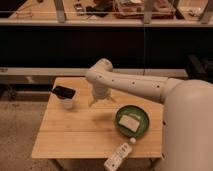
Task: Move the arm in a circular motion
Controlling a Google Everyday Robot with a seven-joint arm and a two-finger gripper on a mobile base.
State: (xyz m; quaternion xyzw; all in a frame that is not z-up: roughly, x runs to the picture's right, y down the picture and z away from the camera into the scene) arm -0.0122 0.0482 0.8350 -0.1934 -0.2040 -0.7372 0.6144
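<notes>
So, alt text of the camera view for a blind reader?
The white arm reaches from the right over a wooden table, gripper hanging above its middle. On it: a green bowl, a white cup under a black object, a white bottle at the front edge.

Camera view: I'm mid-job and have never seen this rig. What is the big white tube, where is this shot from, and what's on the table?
The white tube is the robot's arm. It comes in from the right, close to the lens, bends at an elbow and points down to the gripper. The gripper hangs over the table, between the cup and the bowl, and I see nothing held in it. This is the only view. It looks down on the table, and I cannot tell where the camera is mounted. On the table are a white cup with a dark object across its top, a green bowl holding a pale block, and a white bottle lying at the front edge.
</notes>
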